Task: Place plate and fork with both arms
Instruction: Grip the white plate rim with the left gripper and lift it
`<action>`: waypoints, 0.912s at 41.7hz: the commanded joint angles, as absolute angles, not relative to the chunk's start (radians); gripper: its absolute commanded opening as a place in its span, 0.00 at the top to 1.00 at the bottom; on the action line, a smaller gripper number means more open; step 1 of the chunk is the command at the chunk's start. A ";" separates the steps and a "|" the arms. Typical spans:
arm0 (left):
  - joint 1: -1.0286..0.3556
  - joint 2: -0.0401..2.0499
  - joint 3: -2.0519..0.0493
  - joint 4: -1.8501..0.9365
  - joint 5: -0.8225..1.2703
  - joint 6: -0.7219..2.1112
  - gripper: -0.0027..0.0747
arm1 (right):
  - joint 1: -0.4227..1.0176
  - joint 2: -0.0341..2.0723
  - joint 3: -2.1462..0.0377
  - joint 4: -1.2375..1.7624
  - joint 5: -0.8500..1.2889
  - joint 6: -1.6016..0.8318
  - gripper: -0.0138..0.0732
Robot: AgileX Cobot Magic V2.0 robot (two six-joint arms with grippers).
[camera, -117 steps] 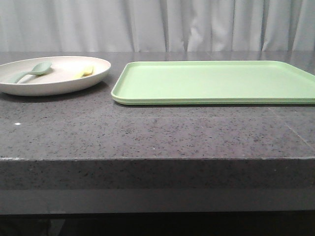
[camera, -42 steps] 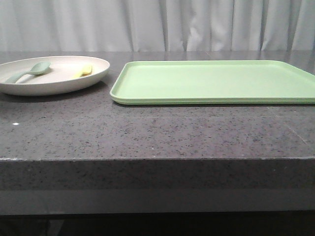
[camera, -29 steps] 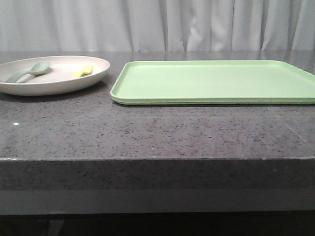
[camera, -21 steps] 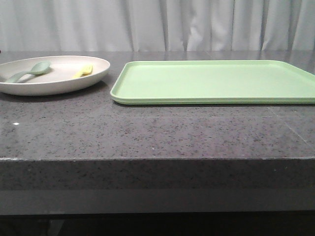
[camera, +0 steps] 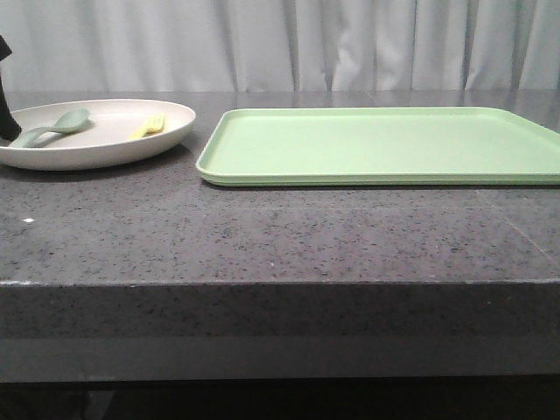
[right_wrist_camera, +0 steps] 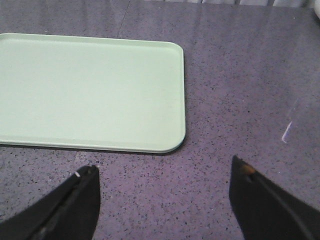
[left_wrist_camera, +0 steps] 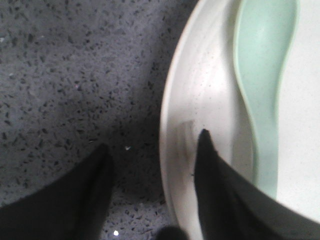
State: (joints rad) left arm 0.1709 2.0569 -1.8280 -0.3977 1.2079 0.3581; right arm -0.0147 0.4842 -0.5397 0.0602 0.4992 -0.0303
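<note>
Left end effector [left_wrist_camera: 152, 150] straddles plate [left_wrist_camera: 200, 100] rim.

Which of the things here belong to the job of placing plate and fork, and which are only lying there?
Belong to the job:
- plate, its rim between the open left gripper fingers
- fork, lying in the plate
- right gripper, open, above the table

Only lying there:
- spoon, in the plate
- green tray
</note>
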 commanded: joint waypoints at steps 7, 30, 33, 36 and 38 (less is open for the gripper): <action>0.164 2.009 -1.858 -0.440 1.111 0.364 0.78 | -0.014 0.496 -0.574 0.051 0.430 -0.034 0.20; 0.164 2.009 -1.954 -0.509 1.257 0.364 0.99 | -0.014 0.496 -0.574 0.051 0.432 -0.034 0.20; 0.164 2.009 -1.980 -0.556 1.271 0.364 0.99 | -0.014 0.496 -0.574 0.051 0.432 -0.034 0.20; 0.164 2.009 -1.998 -0.605 1.271 0.345 0.99 | -0.014 0.496 -0.574 0.051 0.432 -0.034 0.20; 0.164 2.009 -2.008 -0.651 1.271 0.334 0.99 | -0.014 0.496 -0.574 0.051 0.432 -0.034 0.20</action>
